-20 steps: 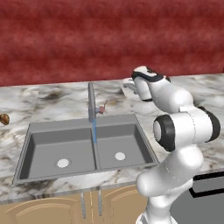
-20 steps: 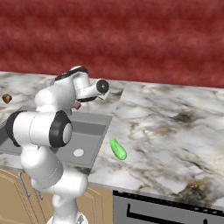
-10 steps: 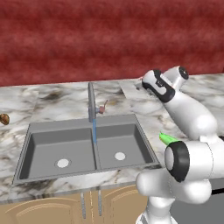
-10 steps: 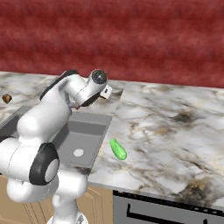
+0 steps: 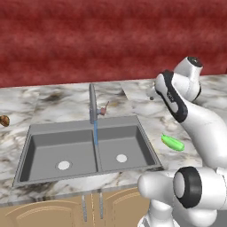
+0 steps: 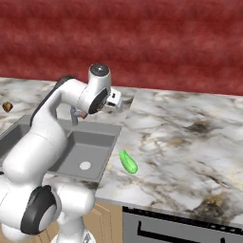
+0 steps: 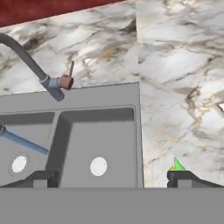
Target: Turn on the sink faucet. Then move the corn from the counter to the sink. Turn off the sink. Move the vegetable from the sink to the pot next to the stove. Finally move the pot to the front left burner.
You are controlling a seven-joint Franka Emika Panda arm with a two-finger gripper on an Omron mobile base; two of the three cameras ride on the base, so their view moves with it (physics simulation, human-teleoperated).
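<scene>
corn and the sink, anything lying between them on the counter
Nothing. In the right base view only a bare strip of marble counter separates the corn from the sink rim; the left base view agrees.

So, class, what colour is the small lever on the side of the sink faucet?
The lever on the sink faucet is reddish-brown, clearest in the hand view.

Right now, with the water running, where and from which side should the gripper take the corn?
Grip the corn across its narrow middle, coming down from above. It lies flat and alone on the counter just right of the sink, long axis running roughly front to back, so the open gripper should probably straddle its short width.
</scene>
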